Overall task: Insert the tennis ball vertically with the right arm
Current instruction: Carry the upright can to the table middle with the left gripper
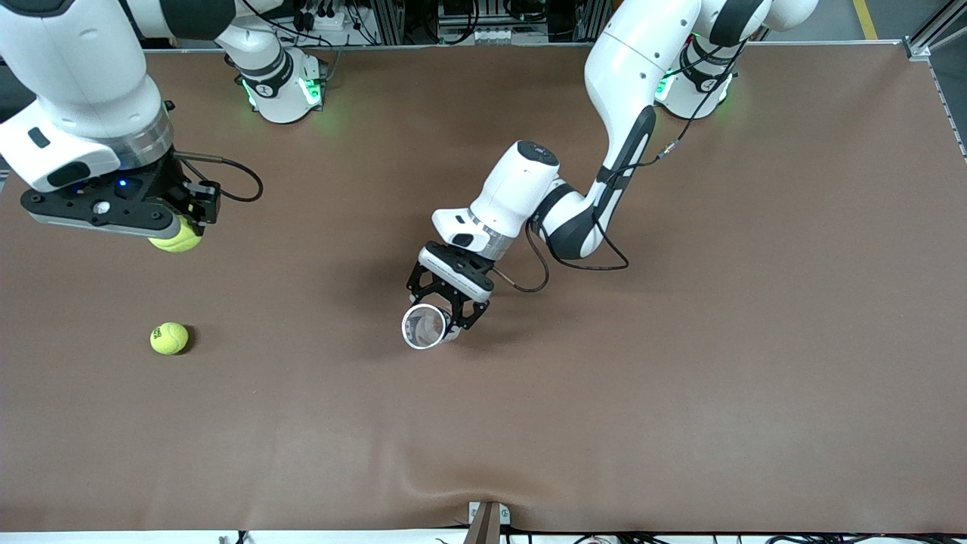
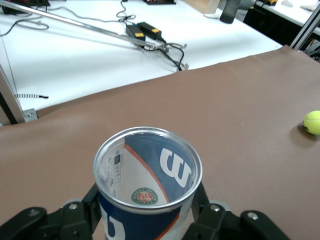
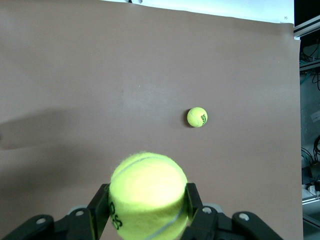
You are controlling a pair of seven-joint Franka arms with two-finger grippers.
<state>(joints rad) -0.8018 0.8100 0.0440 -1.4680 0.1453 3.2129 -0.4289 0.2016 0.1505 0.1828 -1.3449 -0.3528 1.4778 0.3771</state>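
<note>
Right gripper (image 1: 178, 227) hangs up in the air over the right arm's end of the desk (image 1: 680, 363), clenched on a tennis ball (image 1: 177, 237). From the front, most of that ball is hidden under the black gripper body and only its lower curve shows. The right wrist view shows it better: a fuzzy yellow-green ball (image 3: 148, 196) with a pale seam and dark print, pinched between the two black fingers (image 3: 194, 202), its underside cut off by the picture's edge.

A second tennis ball (image 1: 169, 338) lies on the brown desk, nearer to the front camera than the spot under the held ball, with bare surface all round it. It also shows small in both wrist views (image 3: 197, 117) (image 2: 312, 122).

Left gripper (image 1: 447, 311) hangs well above the desk, near the middle, grasping a ball can (image 1: 426, 326) by its sides. The can's open mouth has a bright metal rim and is tipped toward the front camera. The left wrist view shows a blue, white and orange label with a large white W, the inside showing nothing but the label through the clear wall, and the can's base out of sight below the gripper (image 2: 150, 220).

Wide bare desk separates the two grippers. The desk's near edge has a slight ripple by a small bracket (image 1: 487, 517).
</note>
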